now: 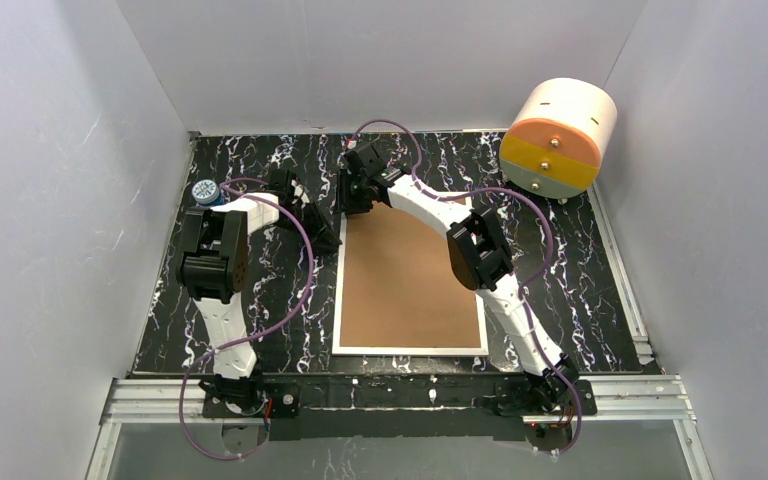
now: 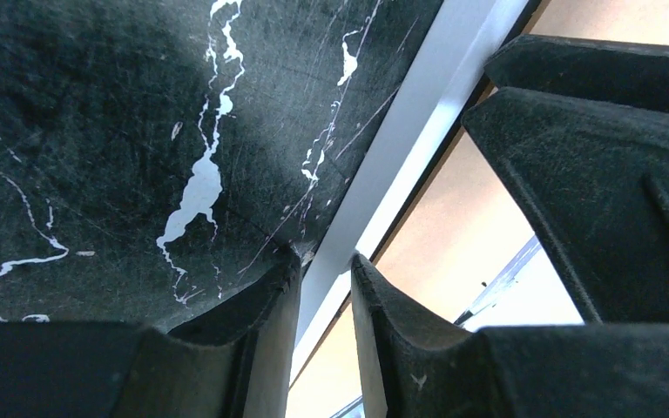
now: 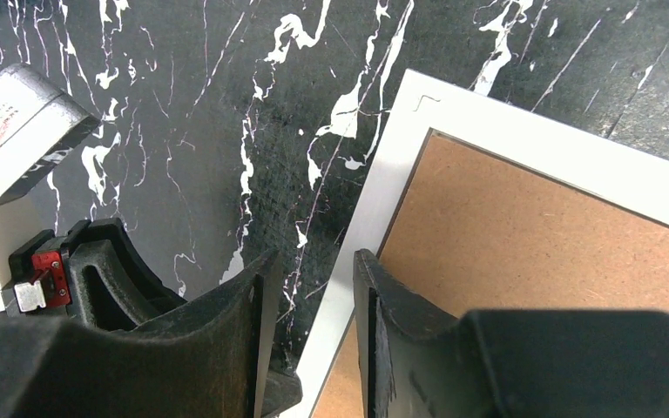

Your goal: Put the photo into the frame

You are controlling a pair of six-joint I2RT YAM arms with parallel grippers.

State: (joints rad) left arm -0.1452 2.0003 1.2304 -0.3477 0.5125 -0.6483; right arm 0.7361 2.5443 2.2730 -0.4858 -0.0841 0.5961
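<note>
The frame (image 1: 410, 349) lies flat on the black marbled table with its brown fibreboard back up and its narrow white rim around it. The photo is not in view. My left gripper (image 1: 328, 240) is at the frame's left edge near the far corner. In the left wrist view the left gripper (image 2: 327, 259) has its fingertips pressed against both sides of the white rim (image 2: 401, 165). My right gripper (image 1: 352, 200) is at the far left corner. In the right wrist view the right gripper (image 3: 314, 257) is narrowly open, straddling the rim (image 3: 531, 148), with marble showing beside it.
A white-and-orange drum (image 1: 558, 138) stands at the far right corner. A small blue-and-white round thing (image 1: 205, 192) sits by the left arm at the far left. White walls close in the table on three sides. The left arm's finger (image 3: 104, 270) shows beside my right gripper.
</note>
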